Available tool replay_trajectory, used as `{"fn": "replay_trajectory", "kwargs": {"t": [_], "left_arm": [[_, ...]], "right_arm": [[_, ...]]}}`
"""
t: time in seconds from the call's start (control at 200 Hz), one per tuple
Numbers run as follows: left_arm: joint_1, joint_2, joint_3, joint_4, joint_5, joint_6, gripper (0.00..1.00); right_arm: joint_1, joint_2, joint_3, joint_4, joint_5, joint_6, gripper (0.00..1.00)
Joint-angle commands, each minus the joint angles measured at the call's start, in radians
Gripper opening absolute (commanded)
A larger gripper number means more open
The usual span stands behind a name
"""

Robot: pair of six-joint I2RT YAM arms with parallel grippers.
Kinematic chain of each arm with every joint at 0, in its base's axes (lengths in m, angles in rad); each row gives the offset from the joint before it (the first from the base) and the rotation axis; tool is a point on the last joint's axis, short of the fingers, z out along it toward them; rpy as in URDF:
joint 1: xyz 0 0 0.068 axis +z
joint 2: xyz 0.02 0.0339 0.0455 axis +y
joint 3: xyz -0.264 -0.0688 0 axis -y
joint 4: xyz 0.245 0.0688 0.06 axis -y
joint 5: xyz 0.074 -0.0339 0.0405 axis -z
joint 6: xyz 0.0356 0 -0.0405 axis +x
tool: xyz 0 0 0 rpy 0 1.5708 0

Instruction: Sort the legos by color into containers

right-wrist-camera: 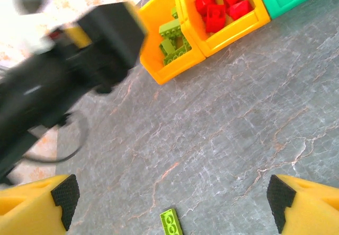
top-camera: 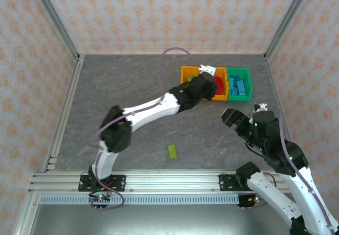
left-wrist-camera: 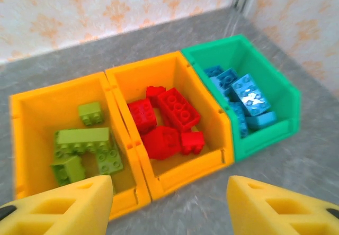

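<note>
My left gripper (left-wrist-camera: 169,202) released, empty, at the red-brick orange bin (left-wrist-camera: 183,181); lime-brick bin (left-wrist-camera: 18,139) and green bin (left-wrist-camera: 265,139) flank it. My right gripper (right-wrist-camera: 172,200) released; lone lime lego (right-wrist-camera: 170,223) well short of it.

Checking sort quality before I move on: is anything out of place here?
One lime green lego lies alone on the table, near its front edge and well apart from the containers. The other lime bricks sit in the end orange bin.
</note>
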Motion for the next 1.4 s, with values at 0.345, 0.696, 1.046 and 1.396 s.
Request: {"fn": "replay_trajectory", "kwargs": {"t": [0.345,0.696,1.046,1.396], "left_arm": [[-0.198,-0.894,-0.684,-0.215,-0.081,0.126,0.63],[-0.201,-1.395,-0.766,-0.757,-0.080,0.226,0.69],[-0.198,-1.547,-0.854,-0.701,-0.068,0.254,0.99],[-0.198,-1.500,-0.874,-0.672,0.129,0.358,1.00]], "right_arm": [[0.280,0.339,-0.071,0.157,-0.106,-0.057,0.93],[0.665,0.894,-0.008,0.387,-0.007,0.025,0.92],[0.777,1.162,0.089,0.338,0.141,0.047,0.70],[0.785,1.164,0.095,0.285,0.218,0.079,0.30]]}}
